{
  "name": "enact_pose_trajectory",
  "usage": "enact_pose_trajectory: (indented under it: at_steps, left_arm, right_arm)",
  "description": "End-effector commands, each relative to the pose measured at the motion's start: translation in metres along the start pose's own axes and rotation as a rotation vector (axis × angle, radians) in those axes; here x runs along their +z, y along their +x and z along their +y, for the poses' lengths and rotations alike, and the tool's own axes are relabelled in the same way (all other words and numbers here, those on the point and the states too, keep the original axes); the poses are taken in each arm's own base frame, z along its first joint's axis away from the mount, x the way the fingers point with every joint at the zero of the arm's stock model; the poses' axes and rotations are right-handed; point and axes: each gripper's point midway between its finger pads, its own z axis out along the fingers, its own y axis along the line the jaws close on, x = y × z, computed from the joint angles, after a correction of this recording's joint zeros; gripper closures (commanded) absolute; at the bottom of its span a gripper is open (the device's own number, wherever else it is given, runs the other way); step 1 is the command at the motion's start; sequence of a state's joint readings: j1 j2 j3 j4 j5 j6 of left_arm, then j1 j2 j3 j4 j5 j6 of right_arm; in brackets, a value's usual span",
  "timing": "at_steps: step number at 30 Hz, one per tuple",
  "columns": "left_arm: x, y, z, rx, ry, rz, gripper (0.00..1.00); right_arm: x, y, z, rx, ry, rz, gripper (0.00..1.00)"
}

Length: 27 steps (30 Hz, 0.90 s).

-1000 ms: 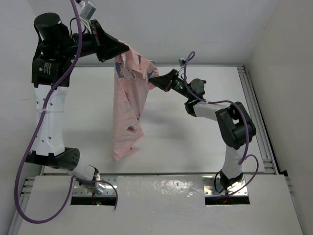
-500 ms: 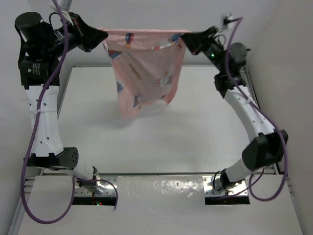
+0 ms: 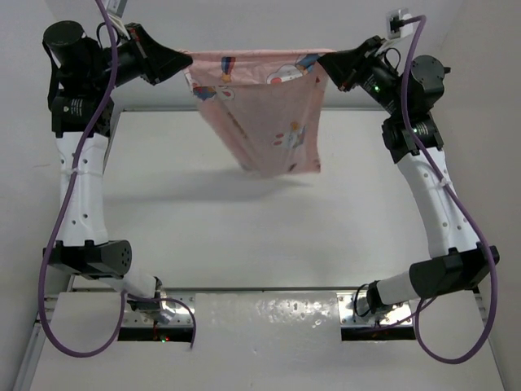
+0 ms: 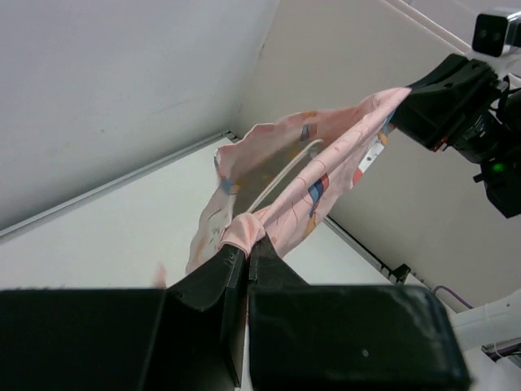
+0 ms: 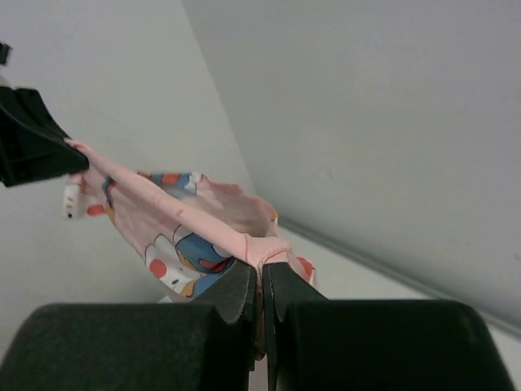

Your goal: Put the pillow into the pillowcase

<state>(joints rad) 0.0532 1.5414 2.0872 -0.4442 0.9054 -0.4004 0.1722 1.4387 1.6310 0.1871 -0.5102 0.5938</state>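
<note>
Since a second ago both arms have spread, drawing the pillowcase taut high above the table, left gripper and right gripper each clamped on a top corner, no pillow inside; judged final settling, next calls for lowering to the table.

Both arms are raised high, reaching toward the far side from their bases at the near edge; the left arm stands nearly upright, its wrist bent inward to the right; the right arm leans up and back, its wrist turned inward to the left; the left gripper and right gripper face each other, well apart, each with jaws pressed together on a top corner of the pillowcase.
</note>
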Motion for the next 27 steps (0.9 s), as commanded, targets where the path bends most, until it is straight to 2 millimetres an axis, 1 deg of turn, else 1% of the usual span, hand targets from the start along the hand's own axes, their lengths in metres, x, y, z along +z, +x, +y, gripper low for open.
enact_pose_trajectory:
  at_steps: [1, 2, 3, 4, 5, 6, 7, 8, 9, 10, 11, 12, 13, 14, 15, 16, 17, 18, 19, 20, 21, 22, 23, 25, 26, 27]
  left_arm:
    - [-0.022, -0.048, -0.002, 0.151, -0.073, -0.14, 1.0]
    - [-0.02, -0.041, 0.002, 0.151, -0.079, -0.121, 1.0]
    - [-0.016, -0.026, 0.013, 0.12, -0.089, -0.092, 1.0]
    - [-0.013, -0.018, 0.019, 0.105, -0.094, -0.076, 1.0]
    - [-0.01, -0.009, 0.025, 0.091, -0.096, -0.06, 1.0]
    - [-0.005, 0.003, 0.035, 0.058, -0.1, -0.036, 1.0]
    - [-0.002, 0.006, 0.036, 0.037, -0.091, -0.03, 1.0]
    - [-0.001, 0.001, 0.036, 0.042, -0.078, -0.042, 1.0]
    - [-0.002, -0.012, 0.031, 0.063, -0.057, -0.063, 1.0]
    - [-0.004, -0.025, 0.024, 0.06, -0.043, -0.089, 1.0]
    - [-0.007, -0.044, 0.014, 0.109, -0.02, -0.136, 1.0]
    - [-0.012, -0.059, 0.008, 0.144, -0.008, -0.167, 1.0]
    - [-0.021, -0.08, -0.009, 0.202, 0.009, -0.215, 1.0]
    - [-0.026, -0.093, -0.019, 0.226, 0.02, -0.25, 1.0]
    - [-0.031, -0.1, -0.021, 0.241, 0.017, -0.264, 1.0]
    - [-0.034, -0.104, -0.023, 0.237, 0.019, -0.274, 1.0]
    - [-0.034, -0.1, -0.021, 0.224, 0.018, -0.26, 1.0]
    - [-0.032, -0.093, -0.021, 0.213, 0.02, -0.245, 1.0]
    - [-0.028, -0.082, -0.013, 0.222, 0.009, -0.22, 1.0]
    - [-0.02, -0.054, 0.01, 0.15, -0.021, -0.16, 1.0]
    - [-0.017, -0.043, 0.01, 0.142, -0.022, -0.14, 1.0]
    - [-0.016, -0.035, 0.016, 0.141, -0.032, -0.121, 1.0]
    - [-0.016, -0.03, 0.019, 0.127, -0.036, -0.109, 1.0]
    - [-0.023, -0.038, 0.013, 0.141, -0.03, -0.117, 1.0]
    - [-0.027, -0.045, 0.005, 0.162, -0.017, -0.13, 1.0]
    - [-0.034, -0.057, -0.014, 0.21, 0.01, -0.151, 1.0]
  right_arm:
    - [-0.029, -0.086, 0.024, -0.179, 0.032, -0.21, 1.0]
    - [-0.03, -0.081, 0.022, -0.178, 0.034, -0.199, 1.0]
    - [-0.028, -0.067, 0.016, -0.156, 0.038, -0.167, 1.0]
    - [-0.024, -0.052, 0.009, -0.129, 0.047, -0.121, 1.0]
    - [-0.021, -0.041, 0.004, -0.109, 0.048, -0.089, 1.0]
    - [-0.012, -0.028, -0.008, -0.078, 0.059, -0.053, 1.0]
    - [-0.009, -0.021, -0.015, -0.06, 0.072, -0.024, 1.0]
    - [-0.006, -0.025, -0.017, -0.058, 0.082, -0.024, 1.0]
    - [-0.003, -0.048, -0.016, -0.084, 0.086, -0.057, 1.0]
    - [-0.004, -0.058, -0.014, -0.095, 0.089, -0.068, 1.0]
    - [-0.006, -0.075, -0.011, -0.12, 0.096, -0.098, 1.0]
    - [-0.01, -0.101, 0.001, -0.17, 0.088, -0.15, 1.0]
    - [-0.017, -0.118, 0.011, -0.201, 0.085, -0.187, 1.0]
    - [-0.022, -0.127, 0.017, -0.22, 0.086, -0.211, 1.0]
    - [-0.026, -0.127, 0.017, -0.232, 0.096, -0.22, 1.0]
    - [-0.035, -0.136, 0.029, -0.251, 0.083, -0.253, 1.0]
    - [-0.038, -0.132, 0.028, -0.252, 0.087, -0.252, 1.0]
    - [-0.036, -0.113, 0.016, -0.229, 0.103, -0.214, 1.0]
    - [-0.036, -0.102, 0.011, -0.214, 0.111, -0.185, 1.0]
    - [-0.033, -0.089, 0.002, -0.196, 0.125, -0.149, 1.0]
    - [-0.03, -0.076, -0.004, -0.177, 0.136, -0.115, 1.0]
    - [-0.03, -0.064, -0.008, -0.161, 0.145, -0.075, 1.0]
    - [-0.029, -0.06, -0.008, -0.163, 0.14, -0.061, 1.0]
    - [-0.035, -0.064, 0.008, -0.19, 0.112, -0.067, 1.0]
    - [-0.043, -0.076, 0.028, -0.21, 0.078, -0.093, 1.0]
    - [-0.048, -0.084, 0.04, -0.22, 0.056, -0.111, 1.0]
